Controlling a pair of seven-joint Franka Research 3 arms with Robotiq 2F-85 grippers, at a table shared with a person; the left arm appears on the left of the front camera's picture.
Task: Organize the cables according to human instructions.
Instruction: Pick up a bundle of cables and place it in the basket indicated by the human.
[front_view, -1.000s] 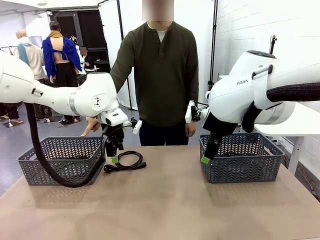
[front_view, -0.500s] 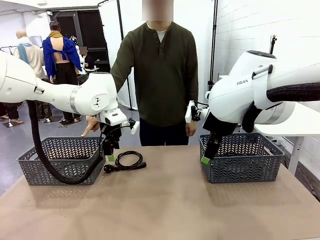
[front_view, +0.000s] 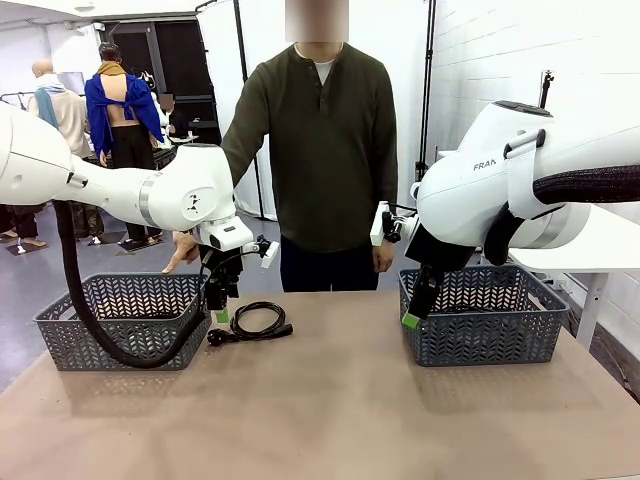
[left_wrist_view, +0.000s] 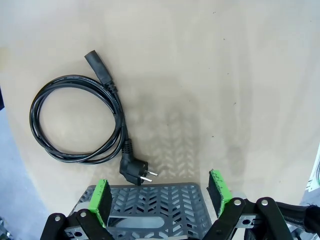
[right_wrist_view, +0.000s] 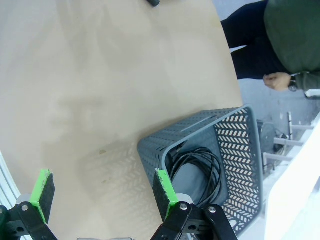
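One thin black cable (left_wrist_view: 75, 120) lay coiled in a loose loop on the table (front_view: 340, 400), chunky plugs at both ends, just beside the left basket (front_view: 120, 318). Left gripper (left_wrist_view: 160, 192) hung over that basket's rim, jaws apart, empty. Right gripper (right_wrist_view: 102, 192) was spread too, above the right basket (right_wrist_view: 235, 150) holding another coiled cable (right_wrist_view: 200, 167).

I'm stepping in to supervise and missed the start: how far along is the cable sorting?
Done: at least one coiled cable already lies in the right basket. In hand: nothing; the left gripper hangs open near the left basket, and the right gripper is open too. Left: one coiled cable lies on the table. The person's hand points over the left basket.
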